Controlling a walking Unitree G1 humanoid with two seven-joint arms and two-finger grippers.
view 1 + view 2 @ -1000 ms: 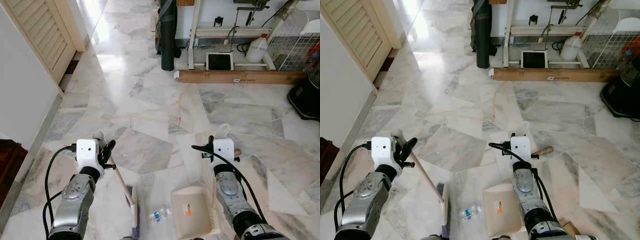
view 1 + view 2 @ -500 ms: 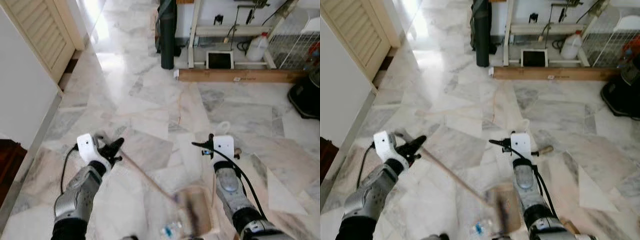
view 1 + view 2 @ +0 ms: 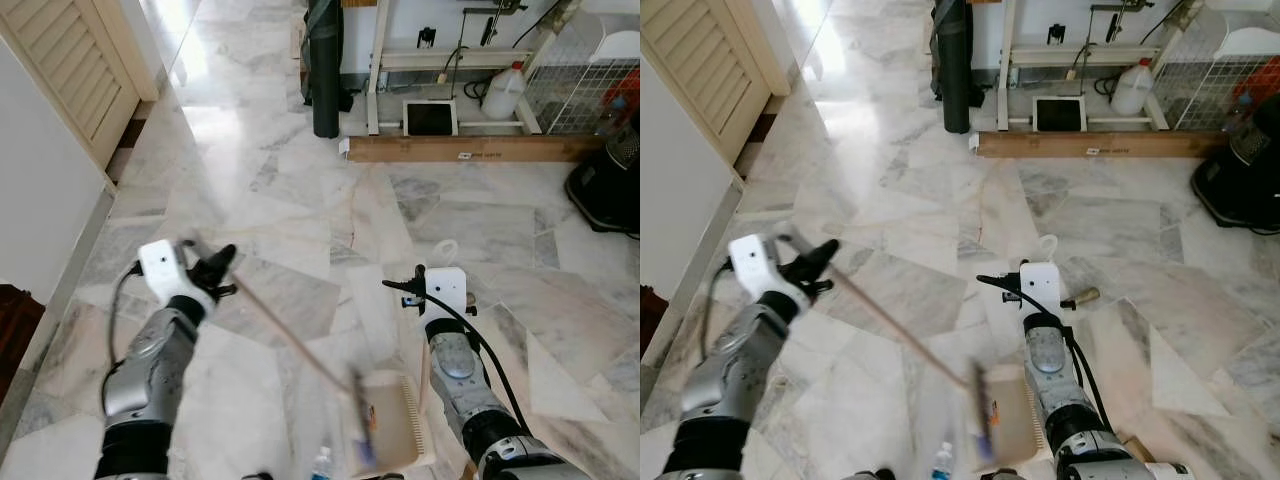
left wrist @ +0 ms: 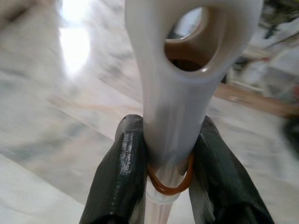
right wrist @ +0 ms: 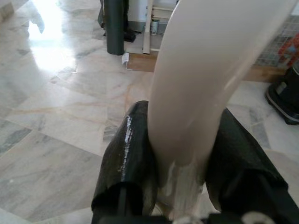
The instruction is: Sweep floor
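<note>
Gripping the top end of the broom (image 3: 300,345), the left gripper (image 3: 205,275) has its two black fingers (image 4: 124,163) pressed tight against the pale plastic handle, just below the hanging hole, with an orange band around the shaft between them. From there the thin wooden shaft runs down and across toward the robot's right, and the blurred brush head (image 3: 362,415) sits over the mouth of the dustpan (image 3: 395,430). The right gripper (image 3: 425,300) is closed on the upright cream handle of that dustpan, its fingers (image 5: 128,158) clamped on either side, and the pan rests flat on the marble floor (image 3: 300,200).

A small plastic bottle (image 3: 322,464) lies on the floor just beside the pan's near-left corner, not yet inside it.

Both tools look light and stiff, so weight should be no trouble; leverage is the issue. Held only at its far tip, the broom gives a long arm with little control at the brush, and the smooth round plastic could twist or slide between the fingers (the rubber band probably helps a bit). A hold lower on the shaft would likely steer better. The bottle seems light and round, so it will probably roll away on polished marble rather than slide, and short, gentle strokes toward the pan seem wiser than a hard swipe.
</note>
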